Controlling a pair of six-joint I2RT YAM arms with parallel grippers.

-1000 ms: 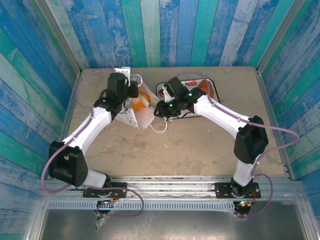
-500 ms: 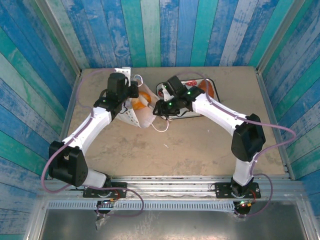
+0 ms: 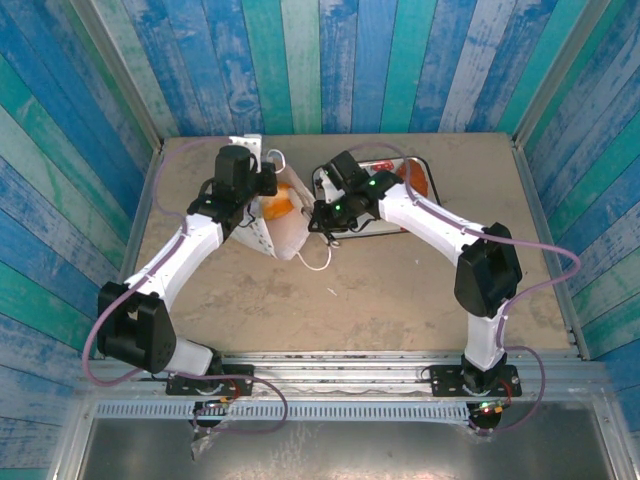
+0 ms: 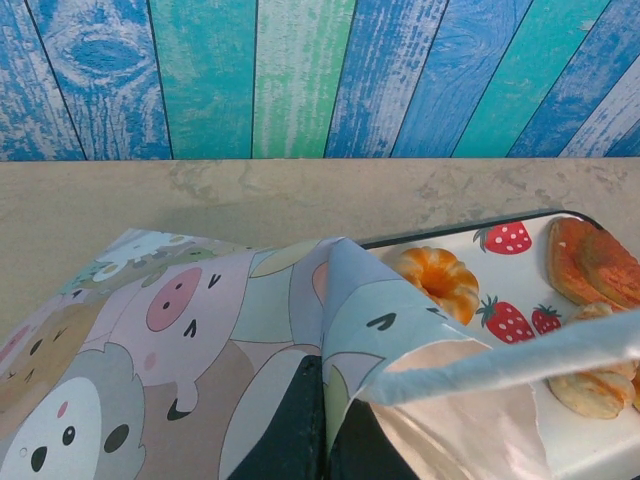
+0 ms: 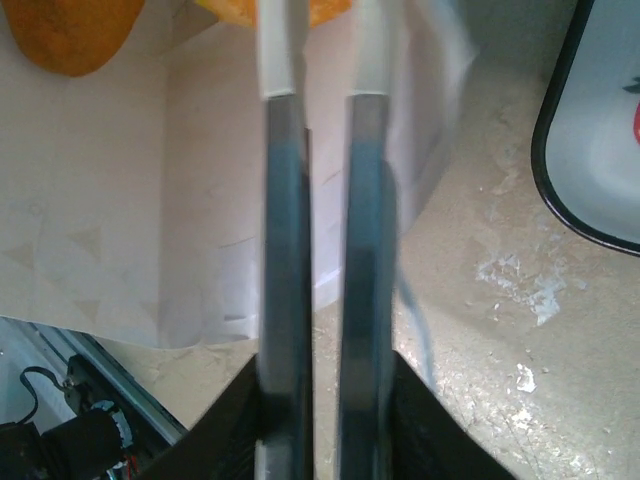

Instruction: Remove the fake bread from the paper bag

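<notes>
Beside paper bag [image 3: 283, 236], right claw [image 3: 312, 216] edged closer

The paper bag [image 3: 285, 238] has a crowded mouth: the left gripper [image 3: 260, 192] clamps its left wall, and the right gripper [image 3: 312, 216] sits at the opposite rim. The tray [image 3: 429, 178] lies just beside it. The table [image 3: 380, 300] lies open nearer the bases.
</notes>
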